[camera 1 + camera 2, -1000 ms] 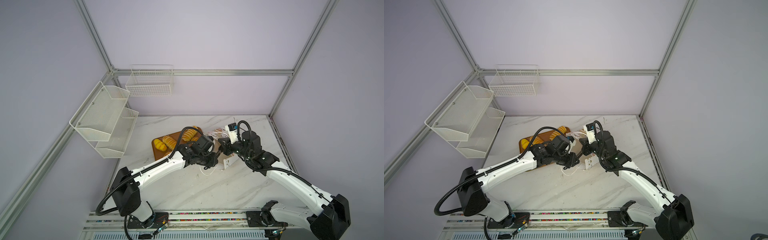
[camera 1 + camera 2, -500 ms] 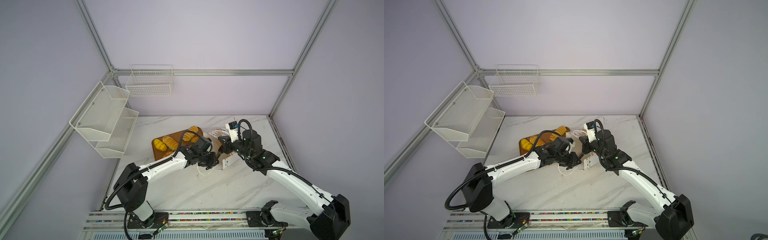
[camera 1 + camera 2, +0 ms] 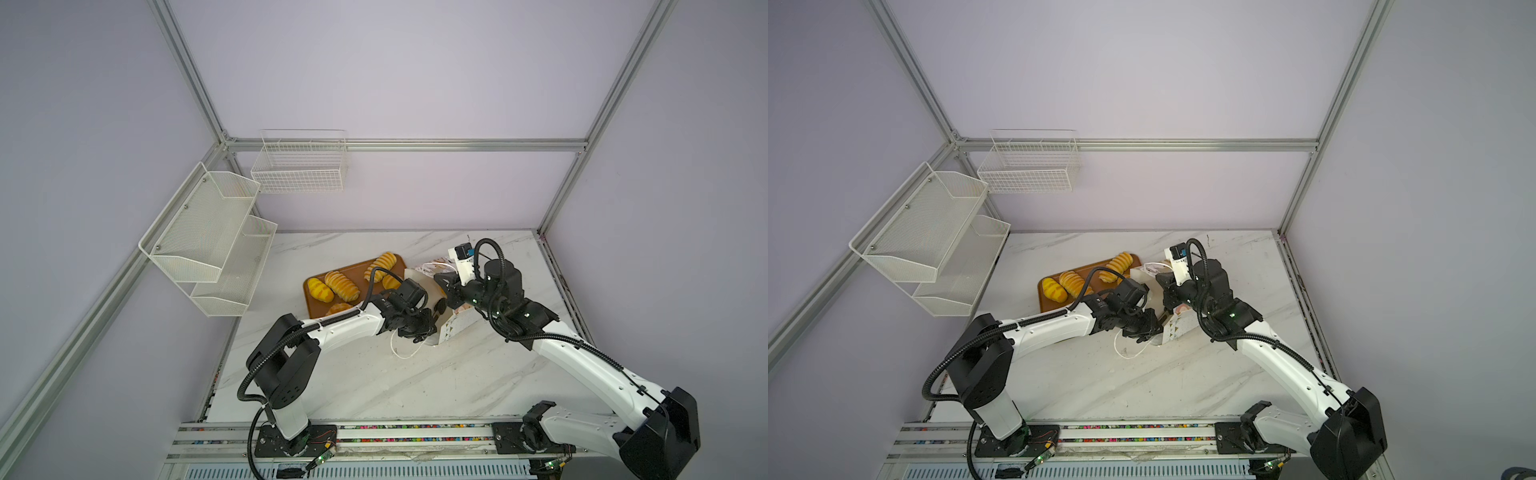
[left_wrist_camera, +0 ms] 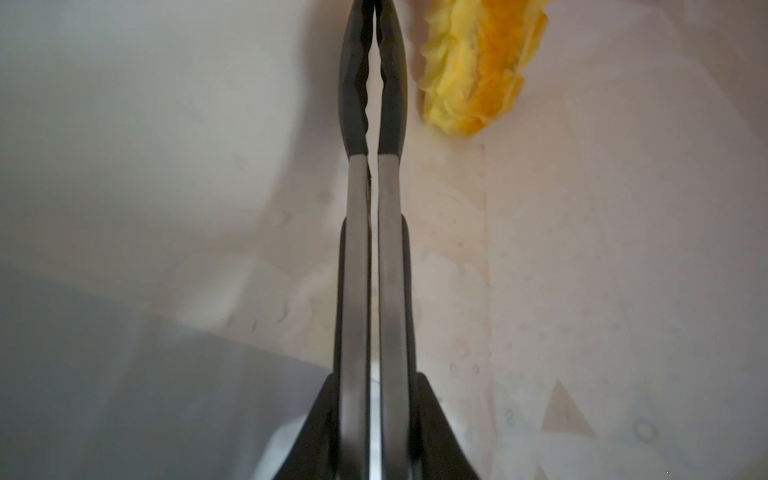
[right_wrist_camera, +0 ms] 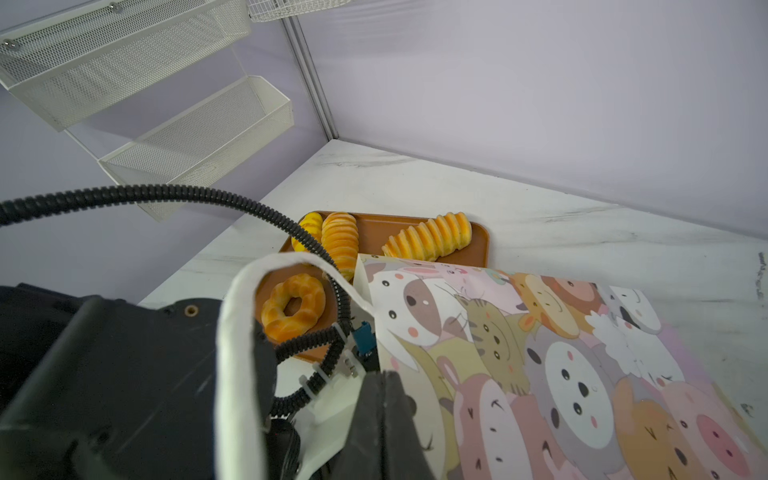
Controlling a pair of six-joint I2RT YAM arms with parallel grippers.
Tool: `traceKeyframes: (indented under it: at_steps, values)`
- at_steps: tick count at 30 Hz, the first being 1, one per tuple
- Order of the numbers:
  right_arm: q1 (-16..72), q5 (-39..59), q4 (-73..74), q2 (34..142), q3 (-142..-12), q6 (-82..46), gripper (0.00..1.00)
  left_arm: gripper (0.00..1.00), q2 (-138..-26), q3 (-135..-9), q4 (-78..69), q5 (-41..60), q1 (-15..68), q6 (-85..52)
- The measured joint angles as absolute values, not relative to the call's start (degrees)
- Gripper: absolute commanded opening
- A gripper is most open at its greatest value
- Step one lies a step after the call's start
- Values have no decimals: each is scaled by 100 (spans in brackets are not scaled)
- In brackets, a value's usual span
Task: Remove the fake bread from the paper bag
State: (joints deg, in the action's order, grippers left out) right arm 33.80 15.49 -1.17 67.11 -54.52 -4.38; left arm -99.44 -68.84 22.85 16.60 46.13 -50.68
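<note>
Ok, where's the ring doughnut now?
In the right wrist view the ring doughnut lies on the brown tray by the paper bag, left of it in both top views.

Tray [image 5: 374, 232] w/ fake bread [image 3: 341, 285] on it is lying just left of & behind paper bag [image 3: 455, 328]; one loaf [image 4: 478, 70] is sitting inside bag, beside tongs [image 4: 357, 249] tips; rack [image 3: 208, 232] is hanging well left.

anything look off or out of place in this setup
The paper bag looks tipped over, its rim pinched by the right claw. Inside it, the tongs in the left claw are shut on nothing: one fake bread lies beside their tips, ungripped.
</note>
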Motion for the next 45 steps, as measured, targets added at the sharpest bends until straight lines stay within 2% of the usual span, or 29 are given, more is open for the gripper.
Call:
traceKeyframes:
  at_steps: [10,31,45]
  values:
    - [3380,1905,-113,6707,-5448,-14,0,34,-9909,-6884,2110,1129,4587,-5293]
    - [3380,2115,-89,6869,-5450,139,0,45,-10169,-7094,1643,1127,4587,-5190]
    - [3380,2239,-45,7179,-5682,137,0,45,-10300,-7094,698,1330,4554,-5290]
